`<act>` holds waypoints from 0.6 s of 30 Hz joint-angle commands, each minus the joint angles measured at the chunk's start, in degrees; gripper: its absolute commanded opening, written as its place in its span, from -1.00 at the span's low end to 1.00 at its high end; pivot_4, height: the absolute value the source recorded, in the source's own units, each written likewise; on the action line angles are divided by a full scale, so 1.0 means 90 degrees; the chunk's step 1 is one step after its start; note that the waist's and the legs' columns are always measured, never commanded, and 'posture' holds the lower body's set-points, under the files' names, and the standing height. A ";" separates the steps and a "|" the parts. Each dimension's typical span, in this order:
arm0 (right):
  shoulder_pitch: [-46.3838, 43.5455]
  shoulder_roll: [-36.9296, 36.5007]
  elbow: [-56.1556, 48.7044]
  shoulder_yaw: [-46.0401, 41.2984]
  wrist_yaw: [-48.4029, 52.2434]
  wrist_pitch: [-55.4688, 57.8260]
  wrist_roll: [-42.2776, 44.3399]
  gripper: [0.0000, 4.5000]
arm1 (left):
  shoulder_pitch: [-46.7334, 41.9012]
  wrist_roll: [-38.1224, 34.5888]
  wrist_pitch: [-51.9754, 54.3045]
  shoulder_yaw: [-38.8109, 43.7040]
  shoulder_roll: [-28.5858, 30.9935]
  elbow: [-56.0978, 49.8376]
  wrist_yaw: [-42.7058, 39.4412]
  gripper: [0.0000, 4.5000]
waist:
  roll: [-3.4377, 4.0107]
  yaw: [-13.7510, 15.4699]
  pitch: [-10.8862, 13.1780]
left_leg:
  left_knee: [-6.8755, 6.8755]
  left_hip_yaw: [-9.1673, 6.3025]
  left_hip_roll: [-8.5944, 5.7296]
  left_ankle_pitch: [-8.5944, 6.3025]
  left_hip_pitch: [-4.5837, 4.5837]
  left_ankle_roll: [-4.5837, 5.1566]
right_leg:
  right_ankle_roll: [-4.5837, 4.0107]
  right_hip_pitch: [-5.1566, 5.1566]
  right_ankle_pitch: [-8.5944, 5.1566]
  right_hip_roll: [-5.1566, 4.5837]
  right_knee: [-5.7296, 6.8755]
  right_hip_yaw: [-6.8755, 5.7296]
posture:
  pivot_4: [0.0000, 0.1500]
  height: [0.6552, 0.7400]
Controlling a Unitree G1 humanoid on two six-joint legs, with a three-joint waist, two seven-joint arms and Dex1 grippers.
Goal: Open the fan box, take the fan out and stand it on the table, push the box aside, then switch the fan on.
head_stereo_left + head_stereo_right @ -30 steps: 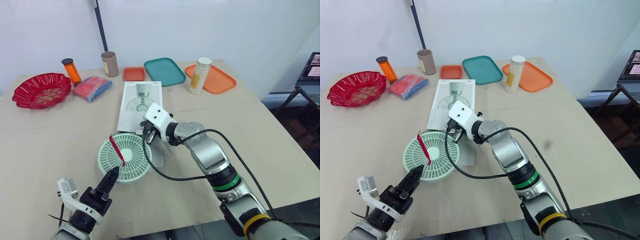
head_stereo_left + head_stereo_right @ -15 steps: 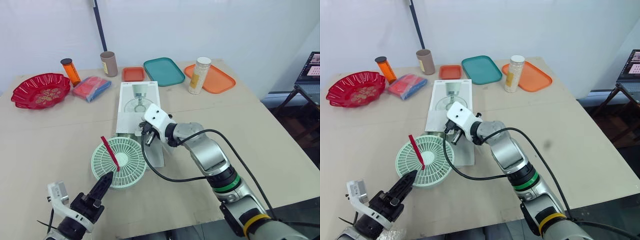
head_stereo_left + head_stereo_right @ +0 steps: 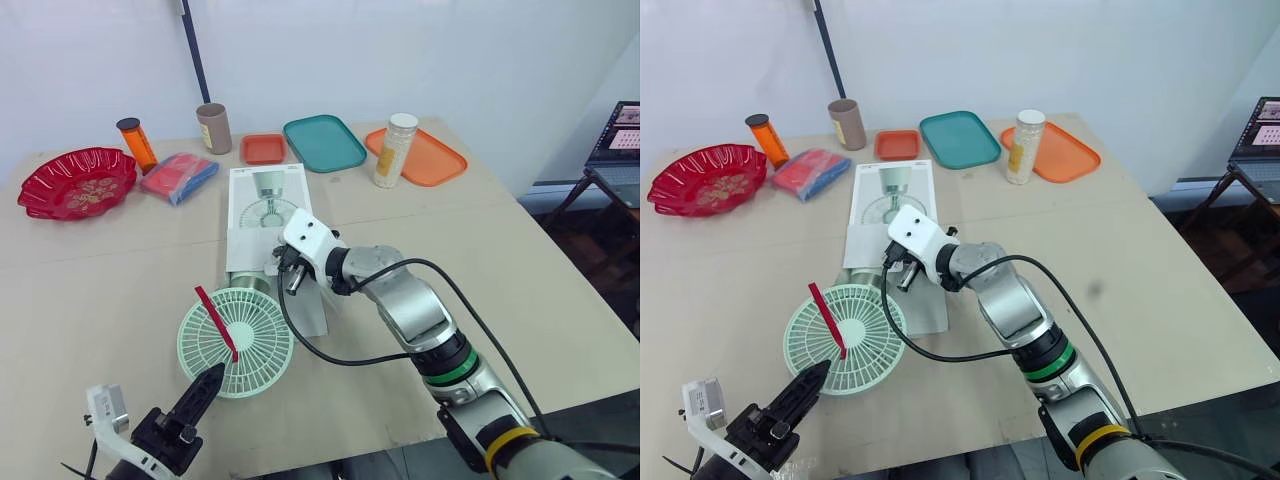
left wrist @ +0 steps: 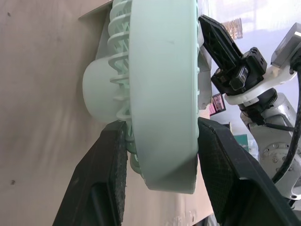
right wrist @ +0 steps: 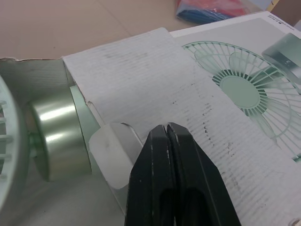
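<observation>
Now grips the fan [image 3: 236,342] by the rim of its round head with the left pincer [image 3: 210,378], one black finger [image 4: 103,179] behind the grille and the other in front. Leaves that head tipped face-up just off the open end of the fan box [image 3: 262,200], on the side toward the counter's [image 3: 540,300] near edge, with the silvery base collar at the box mouth and seemingly not clear of the flap. Finds the box mid-counter, its long axis running from far edge to near edge and its mouth toward the near edge. Calls, by that lie, for a draw along the same axis, straight toward the near edge. Sets the right pincer [image 5: 167,134], clenched on nothing with fingers together, against the opened flap just beside the collar, probably to pin the box while the left arm, the nearer to the fan, pulls. Counts one fan and one box. Counts also, along the far edge: one red bowl [image 3: 68,180], one orange bottle [image 3: 135,145], one blue-and-red packet [image 3: 178,176], one brown cup [image 3: 212,127], two orange trays, small [image 3: 263,149] and large [image 3: 430,158], one teal tray [image 3: 322,143], and one jar [image 3: 392,150] at the large tray's end.
</observation>
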 commanded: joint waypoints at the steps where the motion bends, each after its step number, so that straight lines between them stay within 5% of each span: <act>1: -0.0081 0.0064 0.0059 -0.0005 -0.0116 0.0221 0.0006 -1.00 | 0.0275 0.0319 0.0036 -0.0038 0.0046 0.0242 0.0138 -0.23 | 0.0000 -0.0018 0.0000 | -0.0001 0.0000 0.0000 0.0000 0.0000 0.0000 | 0.0000 0.0000 0.0000 0.0000 0.0000 0.0000 | 1.00 1.00; 18: -0.0363 0.0455 0.0496 0.0042 -0.0456 0.0278 -0.0041 -1.00 | 0.0903 0.0398 -0.0100 0.0068 -0.0063 0.0265 -0.0219 -0.23 | 0.0003 -0.0065 0.0002 | -0.0006 0.0003 0.0007 -0.0002 0.0000 0.0003 | -0.0007 -0.0008 0.0000 0.0005 0.0000 0.0000 | 1.00 1.00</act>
